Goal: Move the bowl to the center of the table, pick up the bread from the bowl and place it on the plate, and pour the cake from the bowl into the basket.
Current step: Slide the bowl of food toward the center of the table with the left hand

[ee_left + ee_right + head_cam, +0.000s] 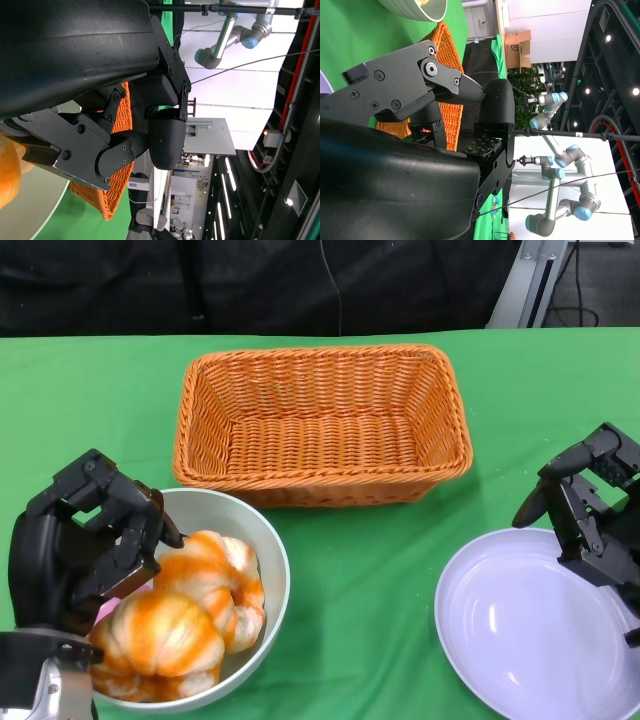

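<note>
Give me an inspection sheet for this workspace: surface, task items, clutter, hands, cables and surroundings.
Surface: green tablecloth, no spills seen.
Bowl: grey, at the near left, not at the centre; it holds orange-glazed bread and a sliver of something pink beside it.
Basket: orange wicker, at the middle back, with nothing in it.
Plate: white, at the near right, with nothing on it.
Clutter: nothing seen.
Left hand: above the bowl's left side, fingers nearly closed, not gripping the rim.
Right hand: above the plate's far edge, holding nothing.
Cables: a thin one hangs on the black backdrop.
Surroundings: robot arms stand in the room beyond.
</note>
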`<state>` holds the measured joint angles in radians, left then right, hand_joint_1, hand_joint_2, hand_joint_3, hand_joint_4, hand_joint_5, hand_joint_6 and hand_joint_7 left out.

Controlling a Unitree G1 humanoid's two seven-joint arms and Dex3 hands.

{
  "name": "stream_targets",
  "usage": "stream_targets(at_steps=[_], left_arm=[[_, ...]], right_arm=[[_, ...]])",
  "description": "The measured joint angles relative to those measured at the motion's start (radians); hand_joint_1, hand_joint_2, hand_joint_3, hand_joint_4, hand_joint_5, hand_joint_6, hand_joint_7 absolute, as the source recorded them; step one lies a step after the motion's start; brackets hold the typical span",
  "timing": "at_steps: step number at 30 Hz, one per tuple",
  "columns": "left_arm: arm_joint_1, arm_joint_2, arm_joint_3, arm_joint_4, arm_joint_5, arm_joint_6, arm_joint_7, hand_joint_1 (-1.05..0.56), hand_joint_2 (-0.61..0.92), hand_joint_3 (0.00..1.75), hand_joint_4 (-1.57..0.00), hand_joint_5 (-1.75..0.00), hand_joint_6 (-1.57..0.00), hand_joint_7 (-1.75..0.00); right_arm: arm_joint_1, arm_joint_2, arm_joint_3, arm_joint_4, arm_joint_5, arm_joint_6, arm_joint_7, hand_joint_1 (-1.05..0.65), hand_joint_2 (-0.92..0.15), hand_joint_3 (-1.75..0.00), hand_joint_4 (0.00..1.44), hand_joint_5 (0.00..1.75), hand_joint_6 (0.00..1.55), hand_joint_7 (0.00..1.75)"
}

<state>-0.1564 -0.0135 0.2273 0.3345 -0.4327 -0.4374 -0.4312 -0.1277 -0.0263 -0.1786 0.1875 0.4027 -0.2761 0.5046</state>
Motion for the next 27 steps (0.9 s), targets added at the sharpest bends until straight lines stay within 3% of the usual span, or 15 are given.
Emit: stream_targets(at_steps=[27], left_arm=[[-0.008,-0.002,0.015,0.022,-0.003,-0.019,-0.018,-0.11,0.59,0.91,-0.80,-1.62,-0.86,-1.30]], right_arm=[[-0.002,0.001,-0.001,0.024,-0.001,-0.013,0.002,-0.09,-0.76,-0.85,0.79,1.67,0.67,1.43]])
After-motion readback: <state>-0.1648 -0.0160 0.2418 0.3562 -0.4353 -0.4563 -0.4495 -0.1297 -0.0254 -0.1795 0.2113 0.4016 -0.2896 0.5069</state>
